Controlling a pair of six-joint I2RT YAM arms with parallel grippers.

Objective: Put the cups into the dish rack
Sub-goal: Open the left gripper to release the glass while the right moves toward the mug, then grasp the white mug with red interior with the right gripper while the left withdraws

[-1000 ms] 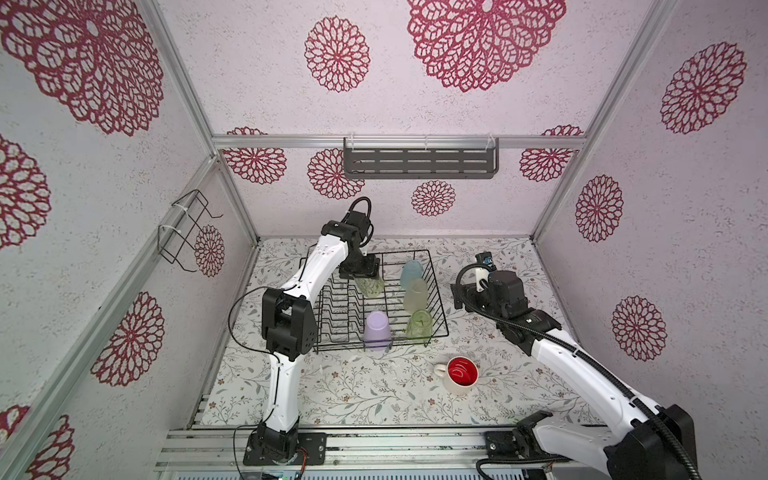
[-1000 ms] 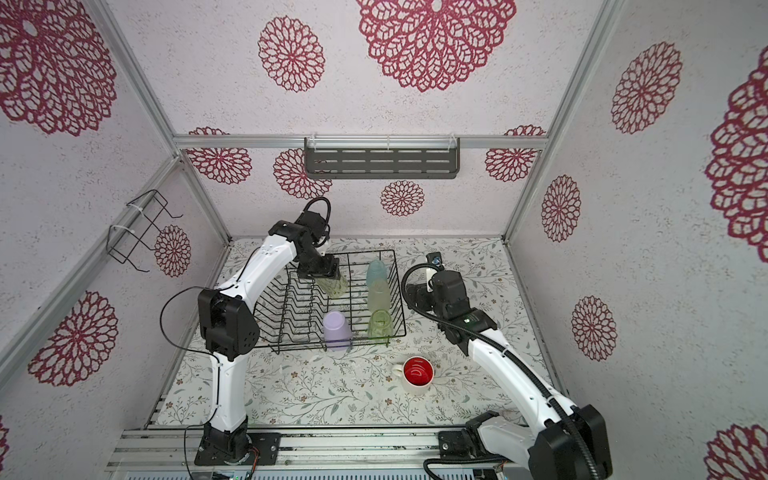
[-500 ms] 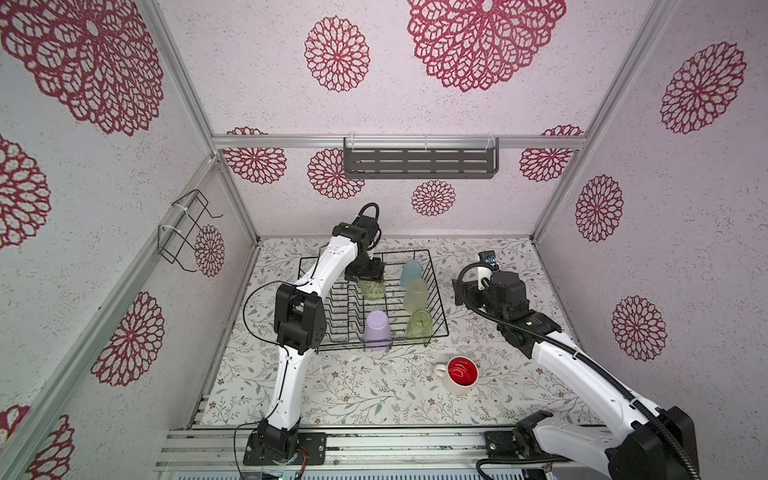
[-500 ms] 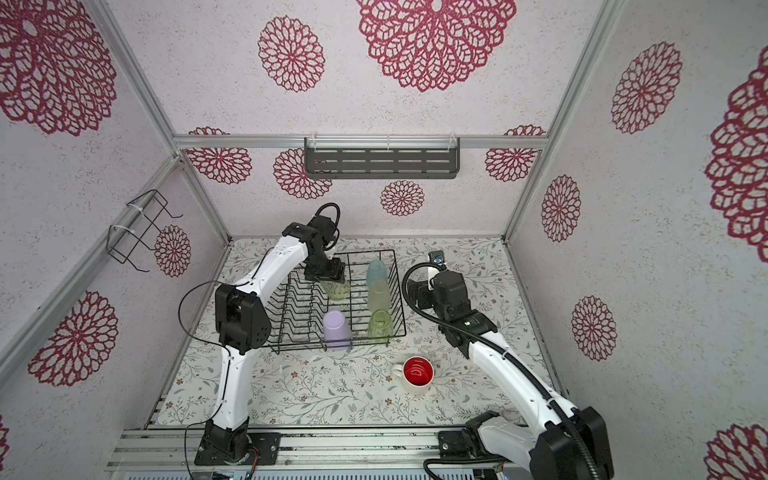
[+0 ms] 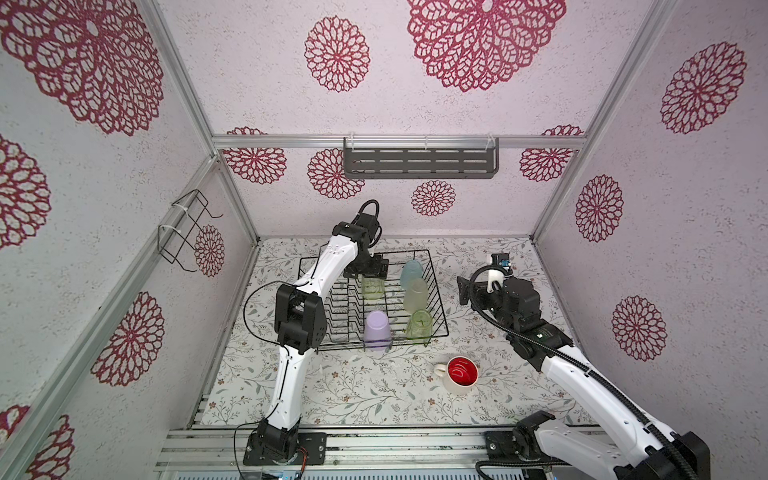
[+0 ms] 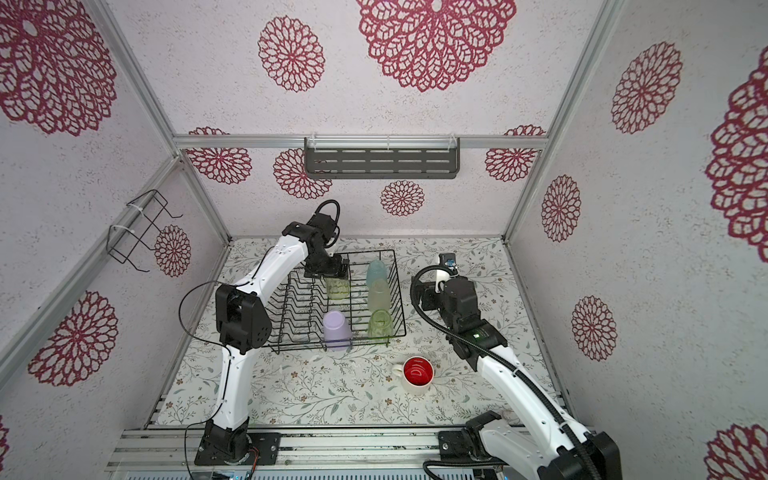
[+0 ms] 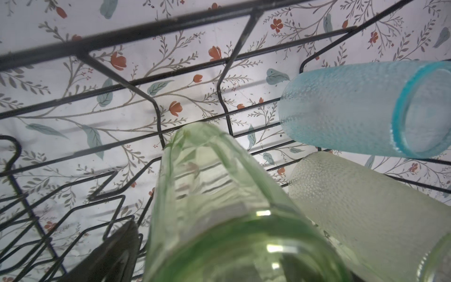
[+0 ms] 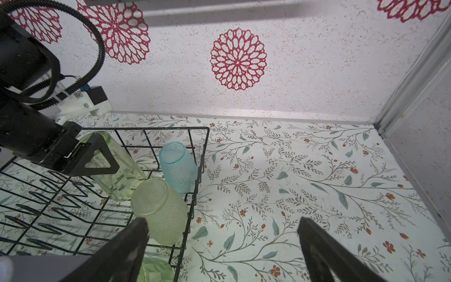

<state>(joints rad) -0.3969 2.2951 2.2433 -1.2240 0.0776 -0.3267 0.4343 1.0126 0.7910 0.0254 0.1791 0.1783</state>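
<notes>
Five cups (image 5: 377, 330) sit in dish rack (image 5: 345, 309), mug (image 5: 460, 374) stands outside; left gripper (image 5: 372, 275) straddles green glass (image 5: 372, 289), grip unclear; right gripper (image 8: 222, 221) wide, empty.

The dish rack (image 7: 146, 31) was thin black wire with a dull coat. The clear-green glass (image 7: 219, 207) looked shiny and see-through. The light-blue cup (image 7: 341, 109) and the pale-green tumbler (image 7: 353, 207) were bumpy and cloudy. The lilac tumbler (image 5: 377, 330) looked smooth and dull. The mug (image 5: 461, 374) was glossy. My right gripper (image 8: 222, 219) had matt black fingers (image 8: 122, 251).
</notes>
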